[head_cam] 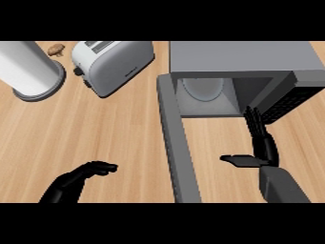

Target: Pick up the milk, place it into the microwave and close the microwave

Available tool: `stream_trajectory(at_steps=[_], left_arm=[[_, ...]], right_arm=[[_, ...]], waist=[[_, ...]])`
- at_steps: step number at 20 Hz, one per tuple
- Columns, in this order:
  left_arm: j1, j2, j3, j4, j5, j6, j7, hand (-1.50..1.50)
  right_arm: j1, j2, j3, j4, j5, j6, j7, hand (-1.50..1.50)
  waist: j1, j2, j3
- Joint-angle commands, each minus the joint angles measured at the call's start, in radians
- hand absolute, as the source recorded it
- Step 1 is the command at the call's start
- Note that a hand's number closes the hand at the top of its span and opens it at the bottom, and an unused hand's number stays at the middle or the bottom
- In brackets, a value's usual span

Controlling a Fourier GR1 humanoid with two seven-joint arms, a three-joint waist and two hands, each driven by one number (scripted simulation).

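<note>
Pale wood grain covers the bench (87, 133) across the whole head view. In the upper right of the frame stands the grey microwave (242, 55), its cavity open toward the lower edge. Its door (175, 143) is swung out and shows as a long grey strip running down the middle of the frame. Inside the cavity lies a pale oval shape (203, 89); I cannot tell whether it is the milk or a plate, and no carton can be made out elsewhere. The right hand (263, 145) comes up from the lower right, right of the door. Its fingers are straight and together, pointing up at the microwave's front lower right corner, with the thumb stuck out to the left; it holds nothing. The left hand (80, 178) shows at the lower left, left of the door and well apart from it, fingers slack and bent toward the right, empty. A white toaster (116, 64) sits at the upper middle, left of the microwave. A white cylinder (20, 64) stands in the upper left, and a small brown object (56, 49) lies between the two at the top.
</note>
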Motion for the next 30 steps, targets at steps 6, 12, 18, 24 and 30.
stream_trajectory(at_steps=[6, 12, 18, 24, 30], left_arm=[[-0.103, 0.008, -0.084, 0.116, -0.183, 0.015, 0.046, 1.50], [-0.128, 0.017, -0.213, 0.175, -0.314, -0.015, 0.043, 1.50], [-0.249, -0.115, -0.272, 0.324, -0.334, -0.028, 0.082, 1.50], [-0.408, -0.186, -0.435, 0.566, -0.308, 0.164, 0.045, 1.50], [-0.649, -0.187, -0.589, 0.749, -0.090, 0.344, 0.047, 1.50]], right_arm=[[0.210, -0.035, 0.044, -0.310, -0.071, 0.174, 0.032, -1.50], [0.399, -0.065, 0.079, -0.576, -0.130, 0.221, 0.119, -1.50], [0.594, -0.060, 0.097, -0.922, -0.229, 0.240, 0.262, -1.50], [0.702, -0.092, 0.092, -1.152, -0.336, 0.293, 0.418, -1.50], [0.730, -0.134, 0.086, -1.279, -0.413, 0.364, 0.455, -1.50]], waist=[[-0.017, -0.003, -0.002], [-0.028, -0.006, -0.003], [-0.012, 0.002, -0.002], [-0.016, 0.006, -0.002], [-0.055, 0.013, -0.003]])
